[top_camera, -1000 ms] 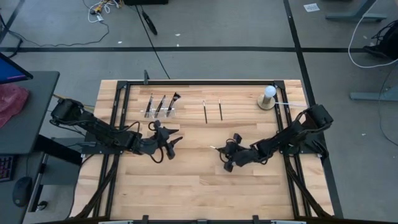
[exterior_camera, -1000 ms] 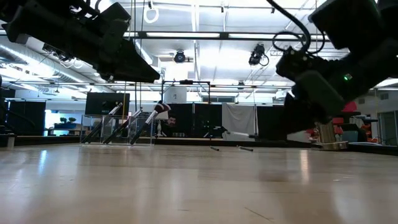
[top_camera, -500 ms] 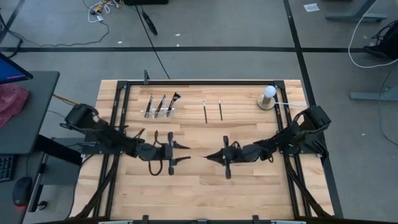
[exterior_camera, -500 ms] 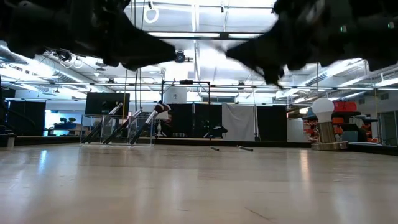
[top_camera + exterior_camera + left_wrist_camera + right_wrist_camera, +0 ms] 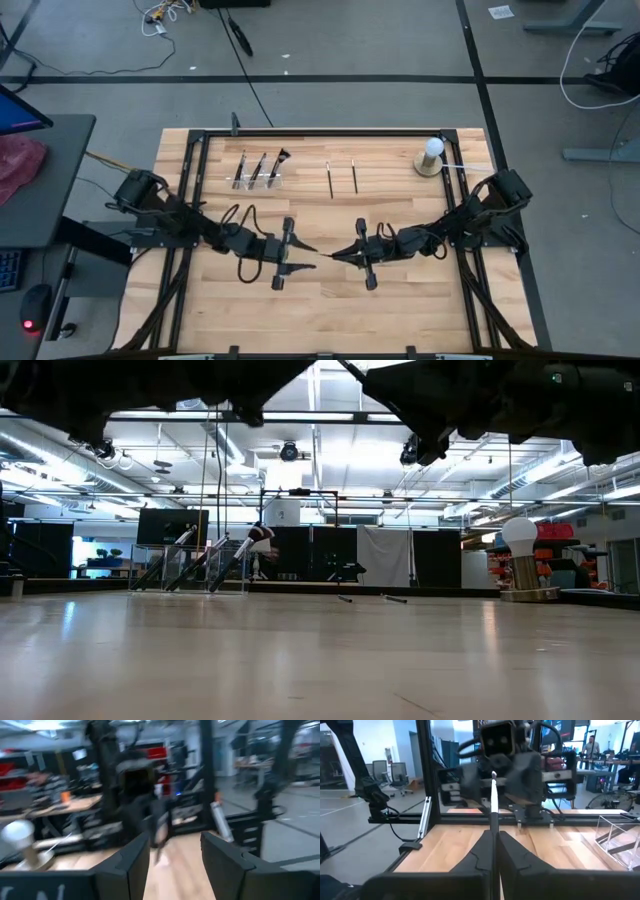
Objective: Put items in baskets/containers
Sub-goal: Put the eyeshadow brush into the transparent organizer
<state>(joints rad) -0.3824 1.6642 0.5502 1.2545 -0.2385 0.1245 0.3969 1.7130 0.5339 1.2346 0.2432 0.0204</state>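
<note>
At centre frame, the right gripper (image 5: pixel 338 254) clamps a thin brush (image 5: pixel 493 815); facing it, the left gripper (image 5: pixel 306 258) fingers stand apart.

bare wood ahead of both arms; holder (image 5: pixel 258 172), two loose brushes (image 5: pixel 341 177), lamp (image 5: pixel 431 156) line the far edge

On the surface (image 5: pixel 400 310), the holder (image 5: pixel 258 176) sits at the far left with three brushes (image 5: pixel 260 168) leaning in it. To its right two more brushes (image 5: pixel 342 178) lie flat, side by side. A lamp (image 5: pixel 431 156) stands at the far right corner. Nearer the middle, the left gripper (image 5: pixel 300 257) and right gripper (image 5: pixel 340 254) face each other, a brush (image 5: pixel 493 810) between them pinched in the right one
</note>
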